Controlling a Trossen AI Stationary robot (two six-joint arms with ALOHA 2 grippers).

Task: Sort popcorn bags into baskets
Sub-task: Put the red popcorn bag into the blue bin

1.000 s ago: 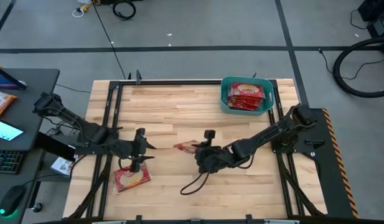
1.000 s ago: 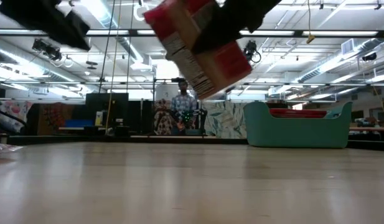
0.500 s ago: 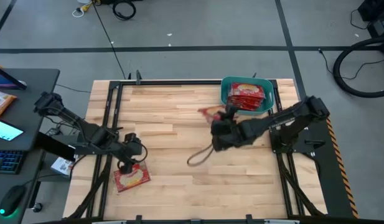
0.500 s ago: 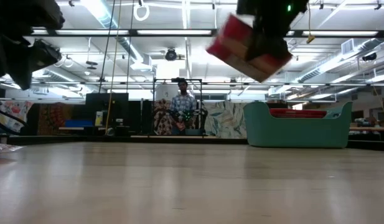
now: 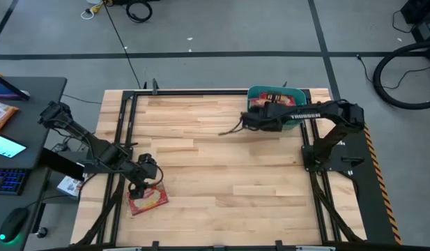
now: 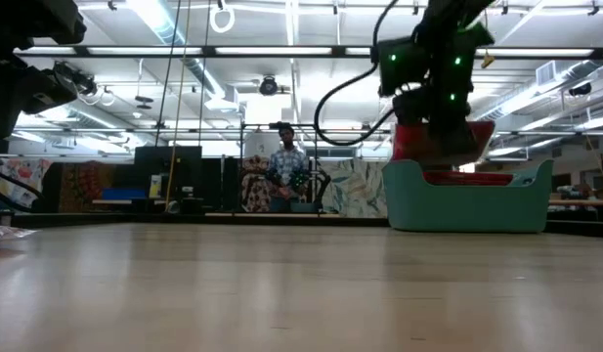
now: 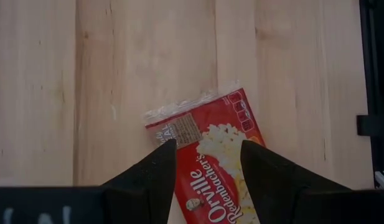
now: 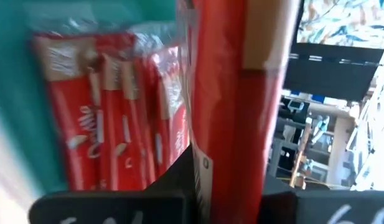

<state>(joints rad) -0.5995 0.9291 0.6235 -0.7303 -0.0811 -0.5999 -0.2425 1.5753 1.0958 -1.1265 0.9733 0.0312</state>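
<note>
Popcorn bag (image 8: 229, 93) pinched edge-on in right end effector (image 5: 258, 120), hanging over near rim of teal basket (image 6: 467, 210); more bags (image 8: 104, 112) stacked inside, just beyond it. Risk: released this close to the rim, bag could catch the wall and tip out onto tabletop (image 5: 215, 174).

Second bag (image 7: 210, 162) flat on tabletop directly under left end effector (image 7: 207, 177), fingers spread, not touching. Risk: a flat, slick packet may skid when the fingers come together.

Wooden table (image 5: 215, 174), black frame rails along its edges. Left of it: dark desk (image 5: 23, 139) with keyboard (image 5: 4, 181), mouse (image 5: 12, 224), orange packet (image 5: 2, 115). Cables on grey floor (image 5: 201, 28). Person (image 6: 286, 166) seated far behind.
</note>
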